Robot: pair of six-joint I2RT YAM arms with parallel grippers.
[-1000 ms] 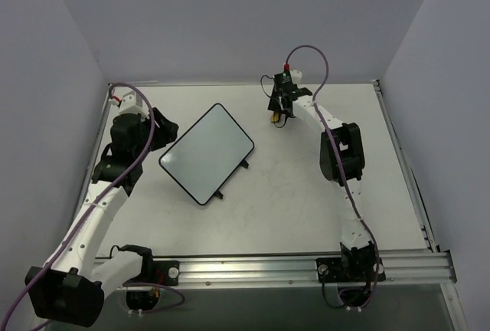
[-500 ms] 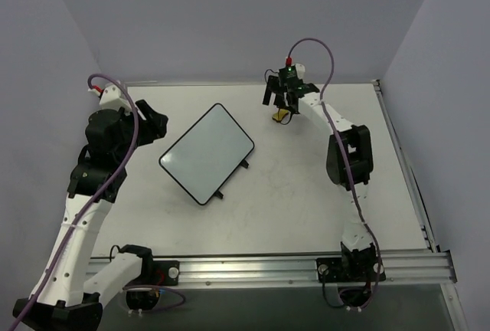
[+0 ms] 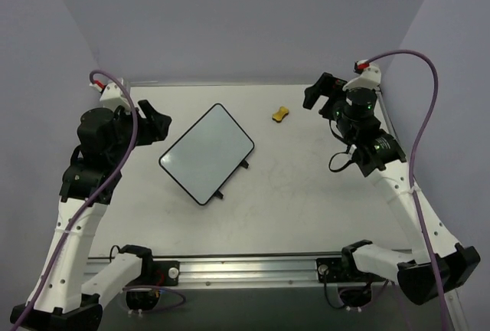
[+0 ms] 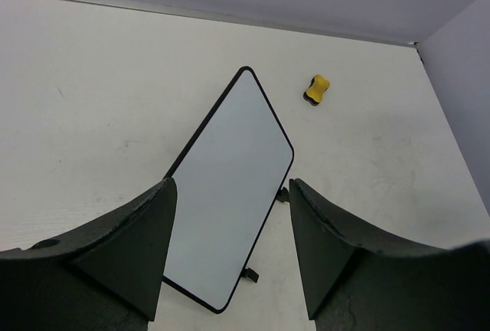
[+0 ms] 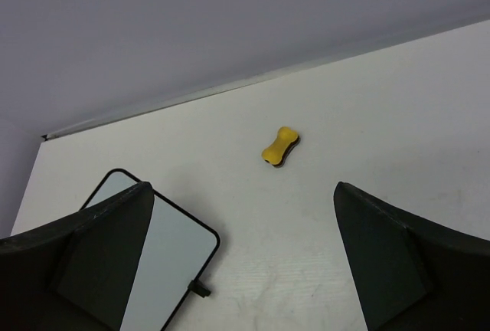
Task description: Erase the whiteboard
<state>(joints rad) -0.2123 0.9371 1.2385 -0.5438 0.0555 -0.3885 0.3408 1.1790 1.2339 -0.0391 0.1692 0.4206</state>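
The whiteboard (image 3: 207, 154) sits on the table (image 3: 306, 193), yellow eraser (image 3: 281, 114) apart behind it

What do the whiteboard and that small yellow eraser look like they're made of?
The whiteboard: a smooth, glossy white panel, probably a coated or melamine surface, as it shows a grey sheen in the left wrist view. Its thin black frame looks like plastic. The yellow eraser: a matte yellow bone-shaped body, likely foam or plastic, over a dark bottom layer, possibly felt. It is too small to be sure.
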